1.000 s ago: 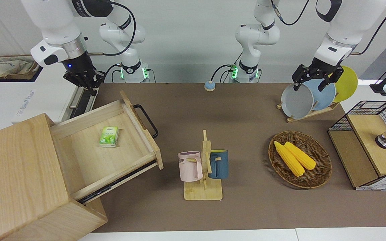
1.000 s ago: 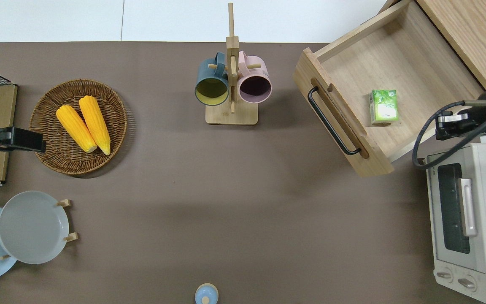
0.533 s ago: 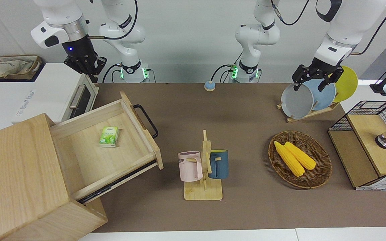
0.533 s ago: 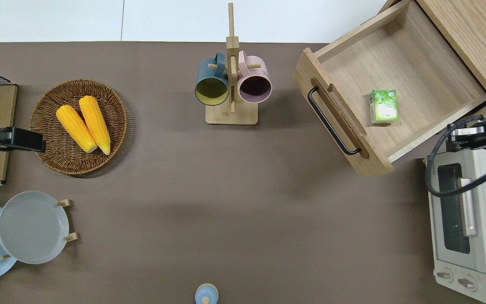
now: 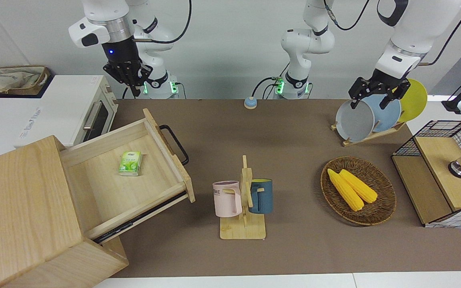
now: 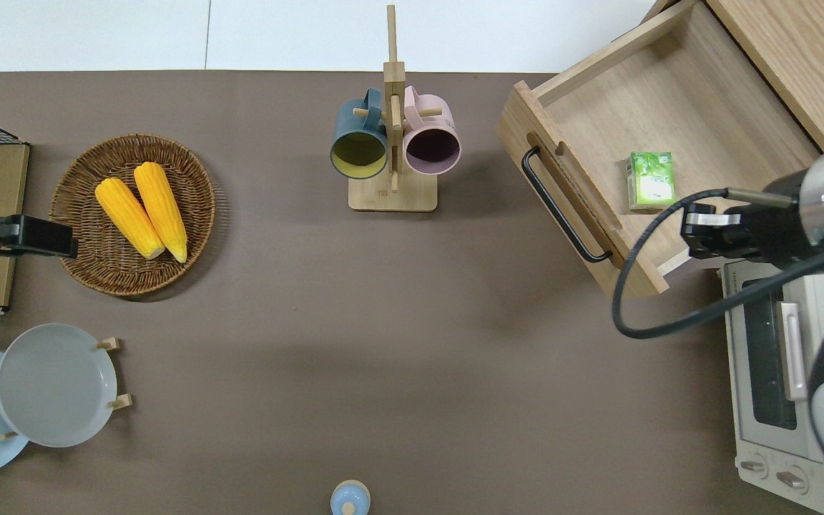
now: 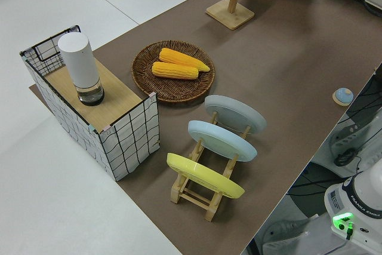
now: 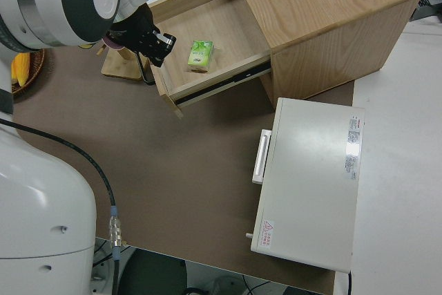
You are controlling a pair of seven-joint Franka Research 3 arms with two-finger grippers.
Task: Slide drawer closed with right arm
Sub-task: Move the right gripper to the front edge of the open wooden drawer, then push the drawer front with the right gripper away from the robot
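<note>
One drawer stands pulled well out of the large wooden box at the right arm's end of the bench, a green packet inside. Right gripper hangs over the drawer's near corner; jaws' state: cannot tell. Step: approach. Next: descend to the black handle side and push toward the box. Left arm parked.

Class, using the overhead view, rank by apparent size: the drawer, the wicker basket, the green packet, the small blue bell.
1. drawer
2. wicker basket
3. green packet
4. small blue bell, cut off by the picture's edge
</note>
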